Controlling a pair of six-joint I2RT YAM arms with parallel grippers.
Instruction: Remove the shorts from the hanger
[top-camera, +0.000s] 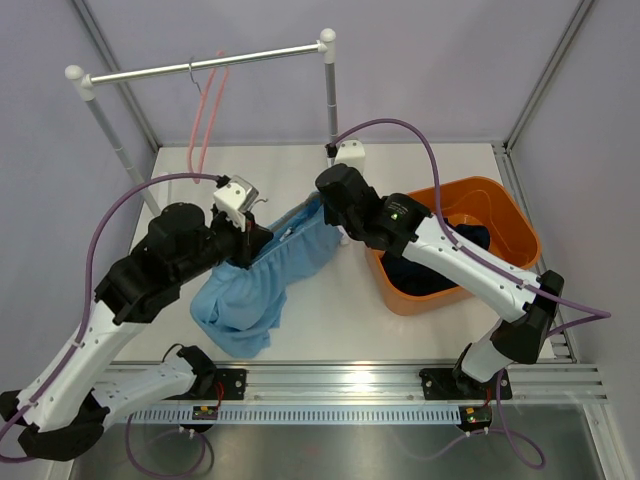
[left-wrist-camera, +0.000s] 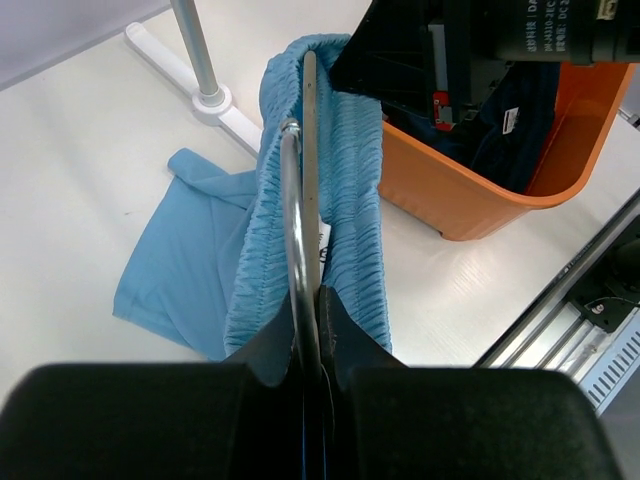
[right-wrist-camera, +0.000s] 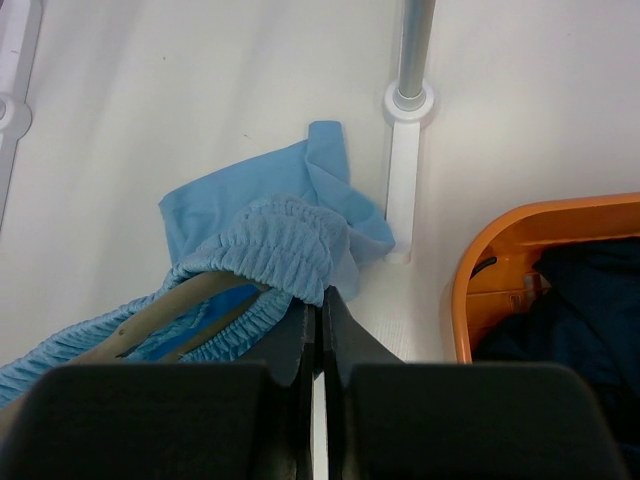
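The light sky blue shorts (top-camera: 265, 280) hang by their gathered waistband on a wooden hanger (left-wrist-camera: 310, 140), held well above the table between my two grippers, with the legs lying on the table. My left gripper (top-camera: 256, 238) is shut on the hanger's metal hook (left-wrist-camera: 292, 220), as the left wrist view (left-wrist-camera: 320, 296) shows. My right gripper (top-camera: 326, 206) is shut on the far end of the waistband (right-wrist-camera: 290, 245), as the right wrist view (right-wrist-camera: 321, 296) shows. The dark navy shorts (top-camera: 430, 275) lie in the orange bin (top-camera: 500, 195).
A clothes rack stands at the back, with a rail (top-camera: 200, 65) and a white foot (top-camera: 348, 152) close behind my right gripper. A pink hanger (top-camera: 205, 125) hangs empty on the rail. The bin sits at the right, next to my right arm.
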